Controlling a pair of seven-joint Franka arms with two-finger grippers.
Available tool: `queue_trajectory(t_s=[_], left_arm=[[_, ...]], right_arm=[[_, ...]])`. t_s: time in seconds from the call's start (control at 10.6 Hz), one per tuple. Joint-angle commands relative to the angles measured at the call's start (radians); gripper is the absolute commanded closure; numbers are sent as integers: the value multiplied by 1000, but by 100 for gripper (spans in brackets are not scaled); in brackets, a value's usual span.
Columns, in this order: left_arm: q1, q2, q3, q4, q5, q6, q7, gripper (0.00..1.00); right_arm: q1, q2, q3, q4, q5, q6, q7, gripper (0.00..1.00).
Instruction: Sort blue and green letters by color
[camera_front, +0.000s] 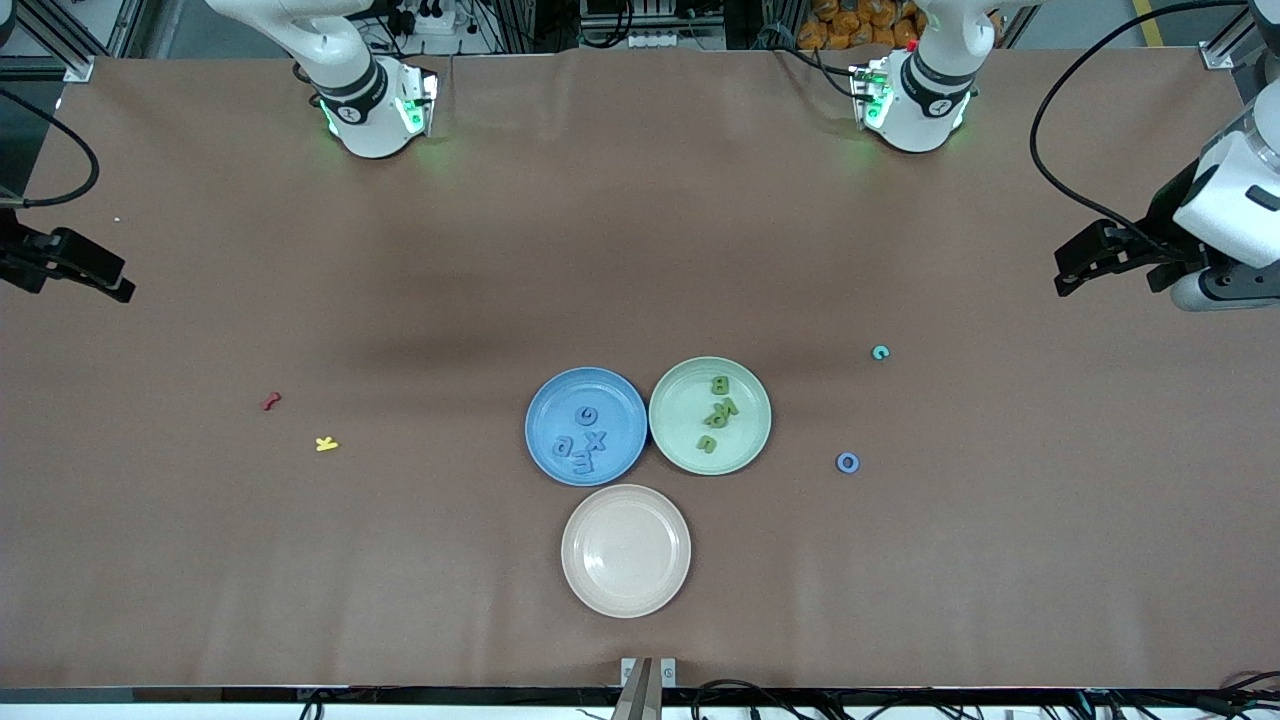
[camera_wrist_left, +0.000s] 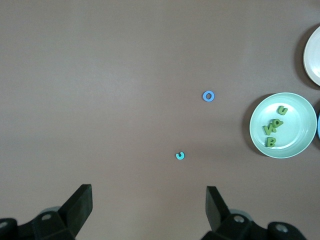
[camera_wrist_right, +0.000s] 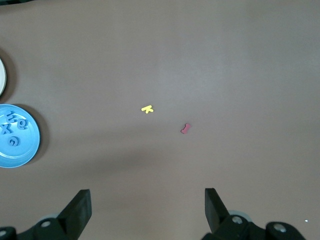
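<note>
So at the right arm's end of the table we've got the right gripper hanging at the table's edge with its fingers spread wide and nothing in them, just waiting. Out on the cloth near it are the two strays: a small red squiggly letter and, a bit nearer the front camera, a yellow K, well apart from everything else. Moving to the middle, we see the blue plate with four blue letters piled in it, touching rims with the green plate beside it, which holds the green letters. Just nearer the camera than both sits a cream plate with nothing on it. Past the green plate, toward the left arm's end, a blue O lies loose on the table, and farther from the camera than that there's a teal curled letter, also loose. Nothing sits between those two and the plates. The left gripper hovers at that end of the table, jaws released and wide, holding nothing.
</note>
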Motion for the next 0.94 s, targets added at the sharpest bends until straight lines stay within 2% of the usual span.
queue_trajectory(t_s=[0.0, 0.85], left_arm=[[8, -17, 2, 3, -24, -22, 30, 0], [7, -26, 2, 1, -14, -22, 73, 0]], right_arm=[[-3, 0, 8, 1, 4, -10, -3, 0], [-3, 0, 6, 5, 4, -10, -3, 0]])
